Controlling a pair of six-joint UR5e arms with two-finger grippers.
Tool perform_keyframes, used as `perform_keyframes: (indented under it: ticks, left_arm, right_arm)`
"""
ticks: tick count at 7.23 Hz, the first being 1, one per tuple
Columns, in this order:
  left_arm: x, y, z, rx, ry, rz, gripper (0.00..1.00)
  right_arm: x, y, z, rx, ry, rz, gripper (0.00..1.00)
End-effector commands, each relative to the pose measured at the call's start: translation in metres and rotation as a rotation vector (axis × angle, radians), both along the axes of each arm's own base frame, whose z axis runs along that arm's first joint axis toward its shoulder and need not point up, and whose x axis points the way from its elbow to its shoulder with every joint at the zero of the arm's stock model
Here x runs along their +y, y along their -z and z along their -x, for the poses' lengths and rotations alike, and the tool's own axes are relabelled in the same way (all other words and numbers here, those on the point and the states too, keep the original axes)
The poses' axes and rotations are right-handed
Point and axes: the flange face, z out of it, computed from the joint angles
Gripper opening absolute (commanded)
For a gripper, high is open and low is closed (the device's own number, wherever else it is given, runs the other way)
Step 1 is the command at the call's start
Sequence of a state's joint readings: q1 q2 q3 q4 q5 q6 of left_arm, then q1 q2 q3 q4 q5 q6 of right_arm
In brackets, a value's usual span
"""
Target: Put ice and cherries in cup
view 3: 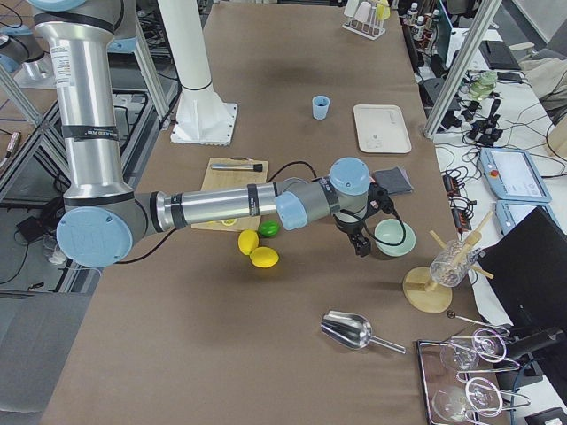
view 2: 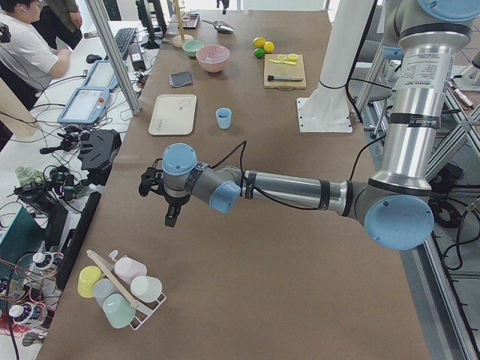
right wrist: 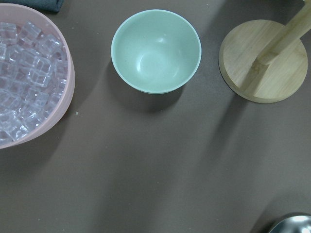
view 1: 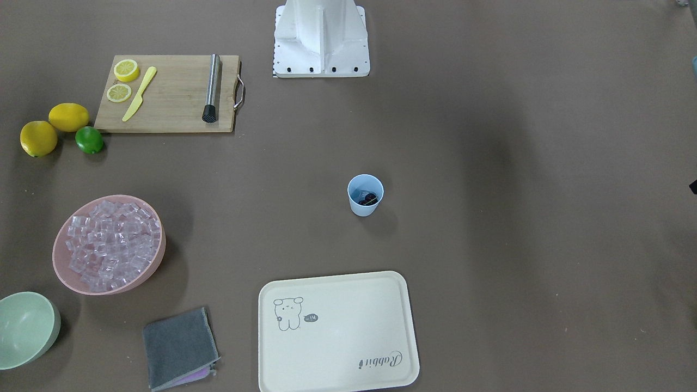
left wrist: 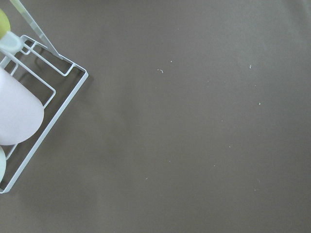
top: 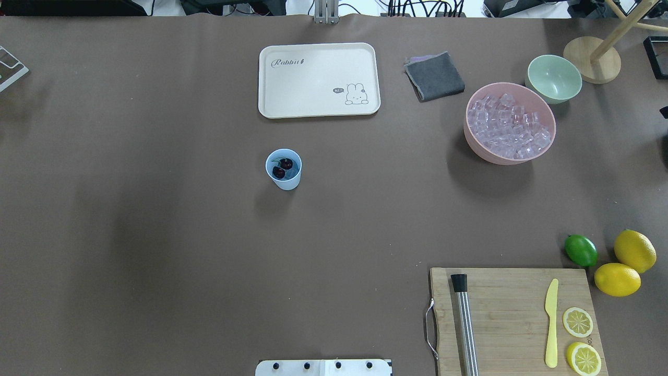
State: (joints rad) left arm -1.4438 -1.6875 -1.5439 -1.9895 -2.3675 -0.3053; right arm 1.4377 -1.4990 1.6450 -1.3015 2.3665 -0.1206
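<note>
Near the middle of the tabletop (top: 156,235), well apart from everything else, stands the light blue cup (top: 284,168). The dark red cherries (top: 282,167) already lie inside it, so that half of the job looks done. Something pale sits beside them in the cup, but whether it is a cube or only the cup's floor is too small to tell. The ice (top: 509,126) is heaped high in the pink bowl (top: 472,141) at the robot's right, next to the empty pale green bowl (top: 554,78). By my reading, moving ice to the cup is what remains, or at least cannot be confirmed as finished.

Neither arm is near the cup. The left claw (view 2: 171,216) hangs at the robot's left end of the tabletop, above bare brown surface beside a wire rack of pastel cups (view 2: 120,289). The right claw (view 3: 360,245) hangs close by the pale green bowl, with the pink bowl just beyond and a metal scoop (view 3: 354,332) lying unheld further along. Each shows only in a side view, but both claws are spread wide, and nothing can be seen held in them.

Readable writing is on the cream tray (top: 313,83) alone: "Rabbit" in script at one corner, and a small dark speech bubble that seems to say "hi" beside a cartoon animal. No other labels can be made out.
</note>
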Motion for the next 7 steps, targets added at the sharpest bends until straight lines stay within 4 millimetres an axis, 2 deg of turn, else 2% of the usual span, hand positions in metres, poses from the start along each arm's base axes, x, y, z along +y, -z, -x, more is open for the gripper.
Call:
perform_keyframes:
  ticks: [1, 2, 3, 4, 5, 6, 7]
  left_arm:
    - [0.013, -0.012, 0.001, 0.001, -0.002, 0.018, 0.97]
    - [0.018, -0.021, 0.001, -0.001, -0.005, 0.032, 0.97]
    - [0.019, -0.019, 0.002, -0.001, -0.003, 0.029, 0.97]
    - [0.019, -0.02, 0.002, -0.001, -0.003, 0.03, 0.97]
    - [0.016, -0.016, 0.001, 0.0, -0.005, 0.023, 0.97]
    - [0.015, -0.013, 0.001, 0.002, -0.004, 0.017, 0.97]
    - [0.015, -0.011, 0.001, 0.004, -0.005, 0.014, 0.97]
  right_arm:
    - [0.007, -0.018, -0.005, 0.001, -0.007, 0.044, 0.98]
    - [0.007, -0.029, -0.008, 0.018, -0.014, 0.091, 0.98]
    - [0.008, -0.029, -0.007, 0.031, -0.012, 0.126, 0.99]
    - [0.009, -0.03, -0.018, 0.034, -0.017, 0.152, 0.99]
    - [0.009, -0.019, -0.02, 0.043, -0.019, 0.196, 0.99]
    - [-0.003, 0.002, -0.025, 0.048, -0.023, 0.216, 0.99]
    - [-0.002, 0.006, -0.03, 0.053, -0.017, 0.225, 0.99]
